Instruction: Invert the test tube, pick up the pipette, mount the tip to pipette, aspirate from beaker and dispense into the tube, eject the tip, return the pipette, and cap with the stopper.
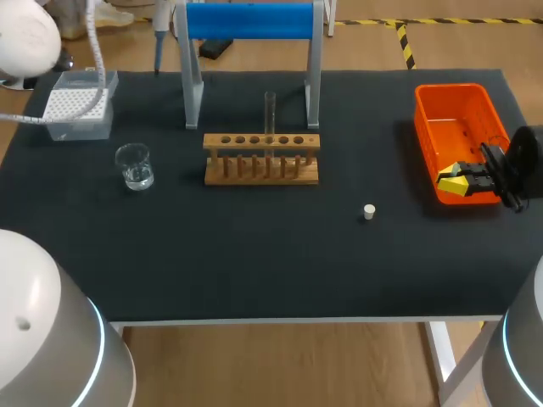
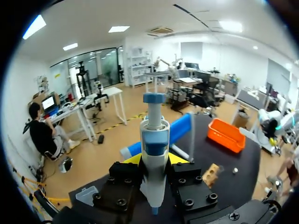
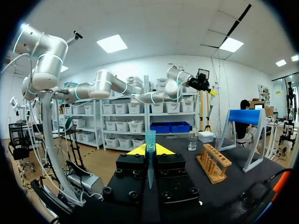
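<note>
Stopper (image 1: 369,212) lies lower centre-right on the counter (image 1: 254,263), left of the right pincer (image 1: 456,180), which hangs at the bin (image 1: 431,114) clamped on a tip (image 3: 150,142). Left pincer (image 2: 155,159) grips the upright pipette (image 2: 154,135); the right arm looks nearer.

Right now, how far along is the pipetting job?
Done, it seems: tube stands upright in the rack; whether it holds liquid I can't tell. In hand: left claw is shut on the pipette, right claw on the tip, over the bin. To do: mount the tip on the pipette, draw from the beaker, dispense into the tube, drop the tip, return the pipette to the stand, cap the tube; the stopper lies on the table.
</note>
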Robot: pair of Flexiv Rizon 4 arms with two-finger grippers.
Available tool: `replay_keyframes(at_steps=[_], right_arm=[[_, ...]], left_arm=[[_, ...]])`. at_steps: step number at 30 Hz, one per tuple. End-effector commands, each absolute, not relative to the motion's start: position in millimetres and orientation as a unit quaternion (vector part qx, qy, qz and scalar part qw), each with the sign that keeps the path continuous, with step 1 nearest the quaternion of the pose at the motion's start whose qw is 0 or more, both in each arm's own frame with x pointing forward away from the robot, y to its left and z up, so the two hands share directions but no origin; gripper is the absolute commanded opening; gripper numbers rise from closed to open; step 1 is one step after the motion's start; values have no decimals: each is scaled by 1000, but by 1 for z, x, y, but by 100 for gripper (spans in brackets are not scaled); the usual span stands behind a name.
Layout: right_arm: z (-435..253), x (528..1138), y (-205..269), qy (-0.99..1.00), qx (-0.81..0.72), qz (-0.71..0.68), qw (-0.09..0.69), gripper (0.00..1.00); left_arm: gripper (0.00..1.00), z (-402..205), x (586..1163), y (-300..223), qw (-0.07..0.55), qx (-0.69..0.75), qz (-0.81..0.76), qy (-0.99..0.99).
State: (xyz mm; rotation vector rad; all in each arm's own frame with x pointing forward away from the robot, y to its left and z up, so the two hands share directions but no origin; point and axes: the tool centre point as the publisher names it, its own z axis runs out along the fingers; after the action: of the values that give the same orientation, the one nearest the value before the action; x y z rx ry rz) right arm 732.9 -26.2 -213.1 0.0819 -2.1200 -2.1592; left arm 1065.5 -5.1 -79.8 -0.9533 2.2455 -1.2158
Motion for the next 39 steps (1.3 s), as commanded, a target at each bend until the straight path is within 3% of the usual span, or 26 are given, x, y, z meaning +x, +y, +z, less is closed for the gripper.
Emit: replay_keyframes(at_steps=[1, 15, 23, 39], right_arm=[[-213, 732, -27, -699, 28, -712, 57, 0], [-213, 732, -27, -699, 28, -712, 57, 0], [-213, 732, -27, -699, 28, -712, 57, 0], [-213, 732, -27, -699, 28, -712, 57, 0]], left_arm=[[0, -73, 1047, 9, 68, -247, -485, 836], [0, -73, 1047, 9, 68, -247, -485, 836], [0, -46, 993, -8, 19, -162, -542, 824], [0, -34, 884, -66, 5, -124, -617, 777]])
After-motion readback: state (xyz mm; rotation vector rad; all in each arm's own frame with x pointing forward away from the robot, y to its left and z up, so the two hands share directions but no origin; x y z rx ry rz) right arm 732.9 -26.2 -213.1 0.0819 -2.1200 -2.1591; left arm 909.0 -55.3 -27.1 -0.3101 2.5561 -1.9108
